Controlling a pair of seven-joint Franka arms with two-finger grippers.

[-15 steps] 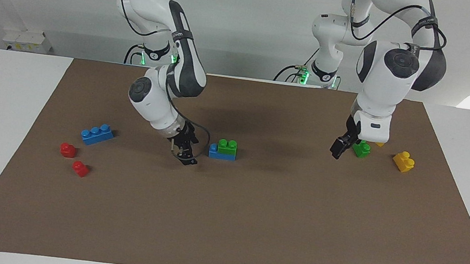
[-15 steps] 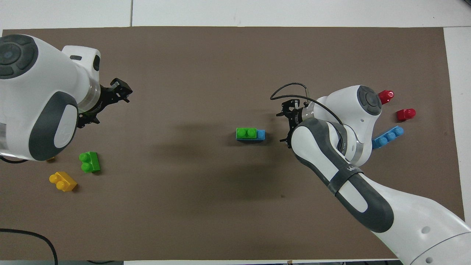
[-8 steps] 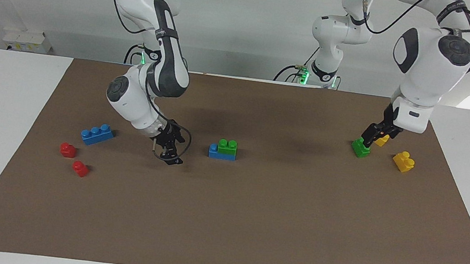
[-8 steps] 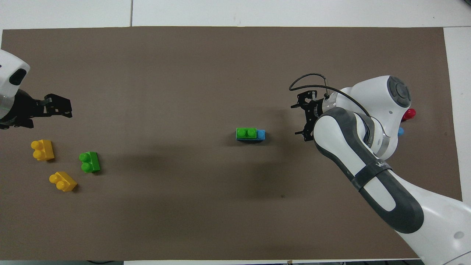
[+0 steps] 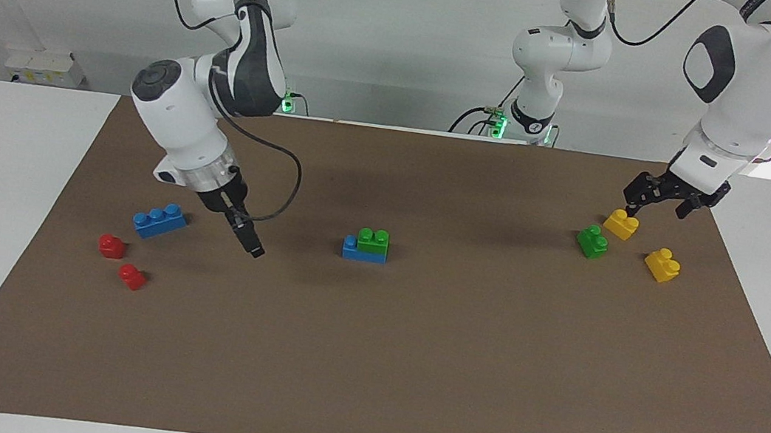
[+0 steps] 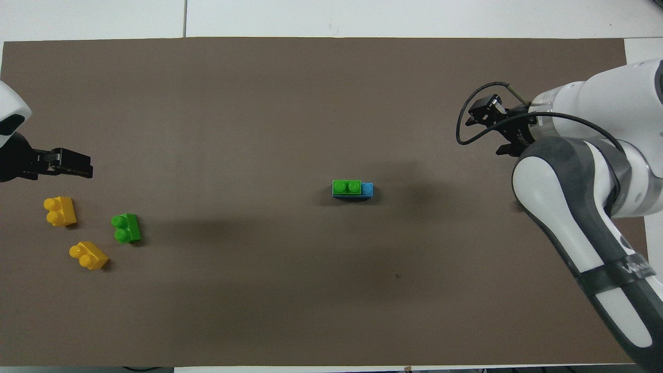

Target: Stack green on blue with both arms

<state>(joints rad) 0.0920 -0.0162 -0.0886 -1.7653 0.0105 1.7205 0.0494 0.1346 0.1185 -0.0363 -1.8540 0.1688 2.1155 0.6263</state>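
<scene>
Green sits on blue at mid-bench: we see one green brick (image 5: 373, 240) pressed onto a blue brick (image 5: 353, 249), covering two studs and leaving one blue stud bare at the right arm's end. Our right gripper (image 5: 252, 247) hangs over bare brown mat (image 5: 410, 369) between that stack and the second blue brick (image 5: 159, 219), which lies alone on the mat. Its jaws hold nothing; they stand wide open. Two red bricks (image 5: 122, 261) lie near the lone blue one, toward the bench's end. Our left gripper (image 5: 659, 195) hovers with jaws spread wide and empty high above the mat, to one side of a yellow brick (image 5: 621, 224). Beside that yellow one rest the second green brick (image 5: 592, 241) and another yellow brick (image 5: 661, 264), none of them touching.
</scene>
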